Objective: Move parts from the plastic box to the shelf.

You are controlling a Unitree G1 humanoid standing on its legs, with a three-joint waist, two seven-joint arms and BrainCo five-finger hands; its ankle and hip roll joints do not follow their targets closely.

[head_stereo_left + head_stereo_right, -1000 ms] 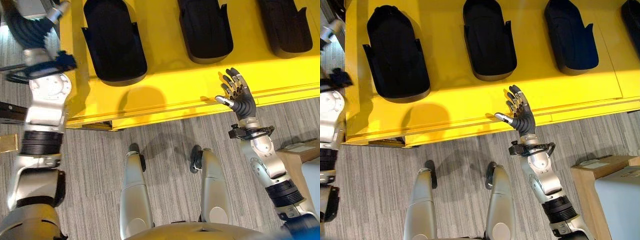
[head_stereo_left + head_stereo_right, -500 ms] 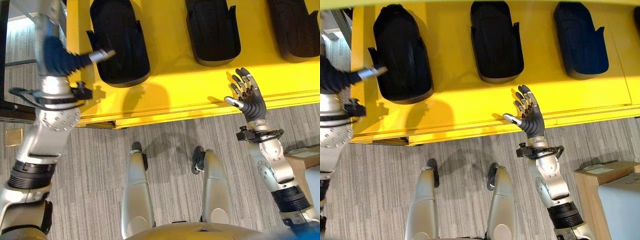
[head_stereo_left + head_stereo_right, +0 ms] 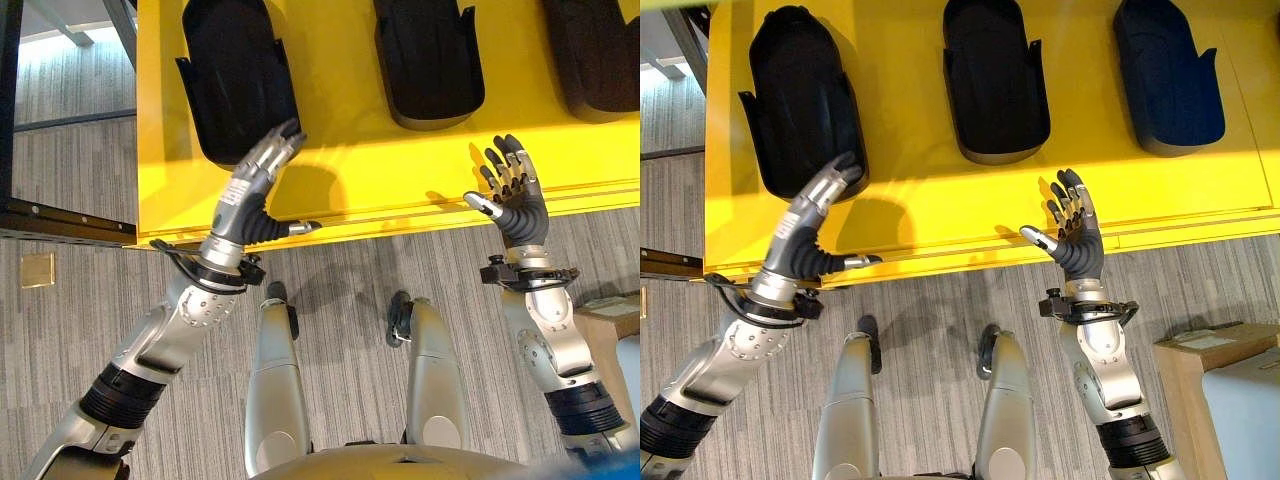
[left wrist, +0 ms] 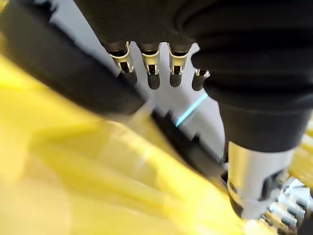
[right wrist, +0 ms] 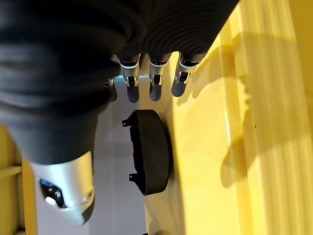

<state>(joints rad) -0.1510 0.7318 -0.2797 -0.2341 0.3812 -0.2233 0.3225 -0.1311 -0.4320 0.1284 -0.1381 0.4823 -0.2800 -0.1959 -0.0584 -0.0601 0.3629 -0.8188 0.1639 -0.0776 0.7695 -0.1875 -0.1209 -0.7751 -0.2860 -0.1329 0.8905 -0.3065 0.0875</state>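
At least four black moulded parts lie flat in a row on the yellow shelf [image 3: 940,205], each a long, shallow, shoe-shaped shell with a rounded far end, raised side walls and a small notched tab on either flank. The left part [image 3: 805,95] rests near the shelf's left edge, its closed near end facing the front lip. The next part [image 3: 995,80] lies well apart from it, aligned the same way, and the third part [image 3: 1168,78] sits further along, parallel to the others. All are set back from the shelf's stepped front edge, none touching its neighbour.
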